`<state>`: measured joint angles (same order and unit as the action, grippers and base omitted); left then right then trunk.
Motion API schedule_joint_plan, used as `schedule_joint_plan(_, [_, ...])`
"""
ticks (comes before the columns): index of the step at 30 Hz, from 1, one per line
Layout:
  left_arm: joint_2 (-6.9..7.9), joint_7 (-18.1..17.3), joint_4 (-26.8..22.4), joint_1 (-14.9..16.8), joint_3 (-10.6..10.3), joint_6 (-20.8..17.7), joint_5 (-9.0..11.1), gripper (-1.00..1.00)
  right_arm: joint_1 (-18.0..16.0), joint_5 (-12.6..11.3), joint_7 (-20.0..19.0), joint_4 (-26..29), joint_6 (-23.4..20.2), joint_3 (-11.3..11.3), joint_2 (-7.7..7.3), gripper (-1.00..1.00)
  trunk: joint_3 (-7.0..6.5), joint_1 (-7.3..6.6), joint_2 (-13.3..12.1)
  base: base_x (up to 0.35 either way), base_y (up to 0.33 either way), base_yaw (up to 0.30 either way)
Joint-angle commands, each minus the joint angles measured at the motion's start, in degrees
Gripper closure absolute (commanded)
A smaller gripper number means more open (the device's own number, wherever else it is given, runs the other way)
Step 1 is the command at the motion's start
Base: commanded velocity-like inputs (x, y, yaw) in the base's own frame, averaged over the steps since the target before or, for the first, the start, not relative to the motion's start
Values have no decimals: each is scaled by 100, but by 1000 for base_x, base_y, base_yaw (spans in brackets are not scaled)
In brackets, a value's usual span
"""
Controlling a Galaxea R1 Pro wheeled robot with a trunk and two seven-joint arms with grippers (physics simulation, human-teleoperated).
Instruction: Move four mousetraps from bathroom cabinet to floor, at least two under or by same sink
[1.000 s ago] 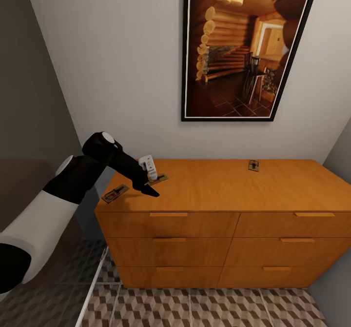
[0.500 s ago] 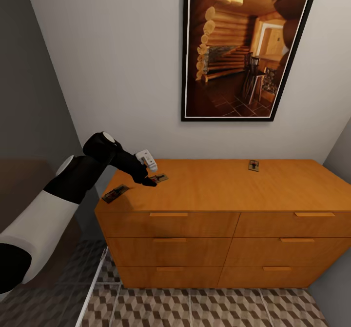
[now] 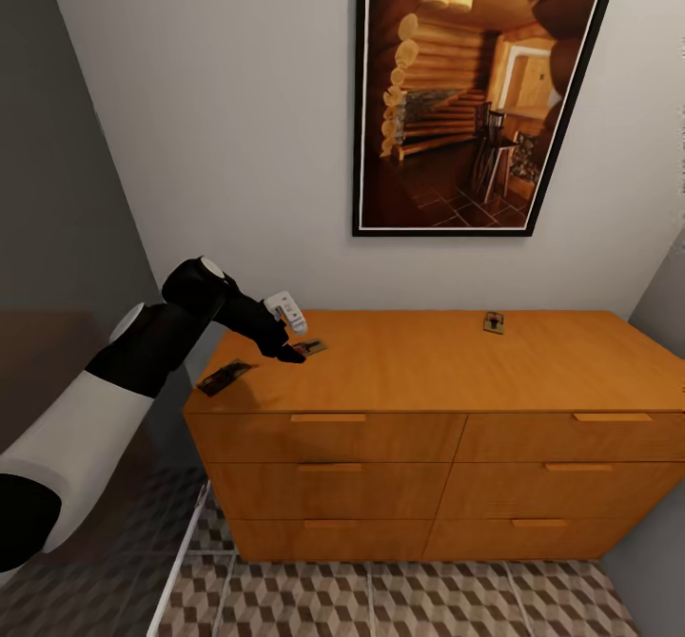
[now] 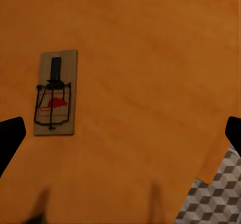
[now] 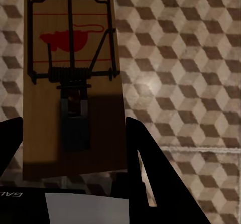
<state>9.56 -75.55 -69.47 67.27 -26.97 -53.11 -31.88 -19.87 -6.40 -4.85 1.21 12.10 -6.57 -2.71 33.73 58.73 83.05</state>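
Head view: the left gripper (image 3: 290, 353) hangs over the near-left part of the cabinet (image 3: 428, 371) top, right above one trap (image 3: 310, 346). A second trap (image 3: 224, 376) lies at the left corner, partly overhanging the edge, and a third trap (image 3: 493, 322) sits toward two o'clock near the back wall. In the left wrist view the fingers are released, spread wide with a trap (image 4: 55, 92) lying flat on the wood between them but nearer one finger. In the right wrist view the right gripper (image 5: 70, 133) is clenched on a fourth trap (image 5: 73, 83), held above the patterned floor (image 5: 191, 58). The step in hand looks like picking the trap under the left gripper. Next it likely needs centring over the board, lowering to the wood, and closing on its long edges.
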Motion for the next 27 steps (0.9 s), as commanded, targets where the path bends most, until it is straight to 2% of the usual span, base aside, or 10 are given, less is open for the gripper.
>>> schedule_joint_plan(1, [2, -57, -7, 6, -7, -50, -55, -100, -6, -63, -25, -7, 20, -46, -2, 100, 4, 0, 3, 0, 0, -136])
schedule_joint_plan(12, [2, -65, -14, 6, -10, -50, -55, -100, -8, -63, -32, -7, 20, -44, -3, 100, -29, 0, 3, 0, 0, -247])
schedule_joint_plan(22, [2, -68, -14, 6, -18, -50, -55, -100, -8, -64, -33, -7, 20, -46, 5, 100, -31, 0, 3, 0, 0, -33])
schedule_joint_plan(27, [2, -73, -14, 6, -19, -50, -47, -100, -8, -63, -34, -7, 20, -46, 1, 100, -31, 0, 3, 0, 55, -205])
